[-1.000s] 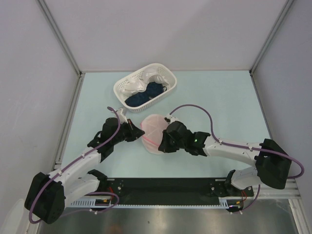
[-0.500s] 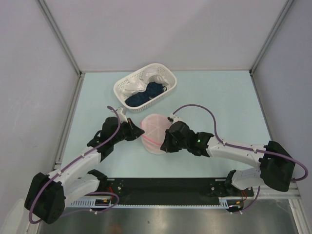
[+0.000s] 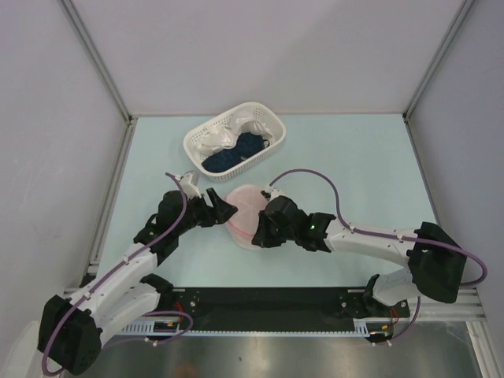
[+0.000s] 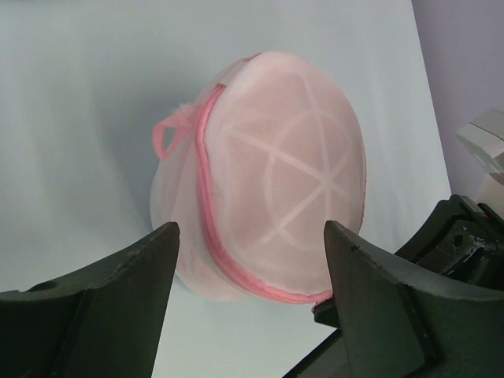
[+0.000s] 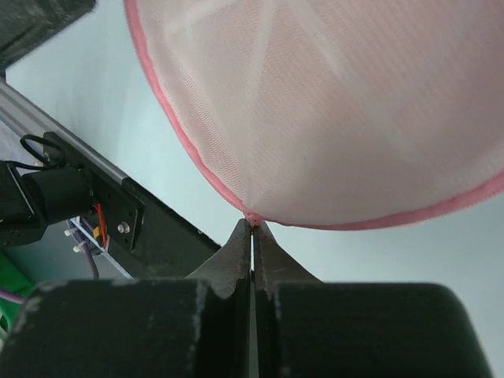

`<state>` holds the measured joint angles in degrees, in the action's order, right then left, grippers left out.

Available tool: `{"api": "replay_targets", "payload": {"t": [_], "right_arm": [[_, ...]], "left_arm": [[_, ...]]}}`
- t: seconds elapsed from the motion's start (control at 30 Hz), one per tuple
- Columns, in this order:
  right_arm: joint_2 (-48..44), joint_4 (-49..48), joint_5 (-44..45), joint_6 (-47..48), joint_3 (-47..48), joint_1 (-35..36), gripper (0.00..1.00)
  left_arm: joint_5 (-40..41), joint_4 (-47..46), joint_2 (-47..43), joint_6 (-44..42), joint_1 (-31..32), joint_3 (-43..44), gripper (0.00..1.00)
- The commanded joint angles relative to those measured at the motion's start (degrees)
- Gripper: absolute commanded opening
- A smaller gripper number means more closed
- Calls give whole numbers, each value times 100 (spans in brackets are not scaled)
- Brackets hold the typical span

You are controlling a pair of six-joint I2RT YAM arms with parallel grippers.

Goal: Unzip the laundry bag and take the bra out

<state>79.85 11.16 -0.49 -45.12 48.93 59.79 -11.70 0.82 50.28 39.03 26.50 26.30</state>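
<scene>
The laundry bag [image 3: 246, 213], a domed white mesh pouch with pink zip edging [image 4: 206, 197], lies on the table between my two arms. My left gripper [image 3: 222, 208] is open at the bag's left side. In the left wrist view [image 4: 252, 233] its fingers stand wide apart in front of the bag, not touching it. A small pink loop [image 4: 164, 138] sticks out at the seam. My right gripper [image 5: 253, 225] is shut on the pink edging at the bag's near rim [image 3: 258, 231]. The bra is hidden; only a pink tint shows through the mesh.
A white lattice basket [image 3: 272, 126] stands at the back, holding a white cloth [image 3: 220, 135] and a dark blue cloth [image 3: 236, 153]. The black base rail [image 3: 268, 303] runs along the near edge. Grey walls enclose the table on three sides.
My left gripper has gone from shut to open and shifted slightly toward the bag's upper left. The right gripper keeps its pinch on the edging, barely moved.
</scene>
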Motion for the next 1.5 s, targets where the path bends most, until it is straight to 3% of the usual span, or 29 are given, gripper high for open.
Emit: {"api": "replay_targets", "payload": {"t": [0.0, 0.27, 0.43, 0.53, 0.67, 0.87, 1.47], "right_arm": [[328, -412, -170, 126, 486, 182, 0], [1023, -624, -399, 328, 1293, 367, 0], [1348, -668, -513, 416, 1584, 384, 0], [1454, -685, -548, 434, 1690, 367, 0], [1489, -720, -557, 408, 1699, 376, 0], [1437, -641, -531, 408, 1664, 376, 0], [699, -185, -162, 276, 882, 393, 0]], "left_arm": [[2, 41, -264, 193, 22, -274, 79], [-7, 102, -624, 351, 57, -512, 75], [28, 182, -739, 360, 57, -504, 66], [37, 182, -748, 378, 66, -504, 54], [81, 138, -730, 395, 66, -512, 27], [124, 111, -643, 387, 66, -460, 1], [388, 138, -405, 255, 57, -293, 0]]}}
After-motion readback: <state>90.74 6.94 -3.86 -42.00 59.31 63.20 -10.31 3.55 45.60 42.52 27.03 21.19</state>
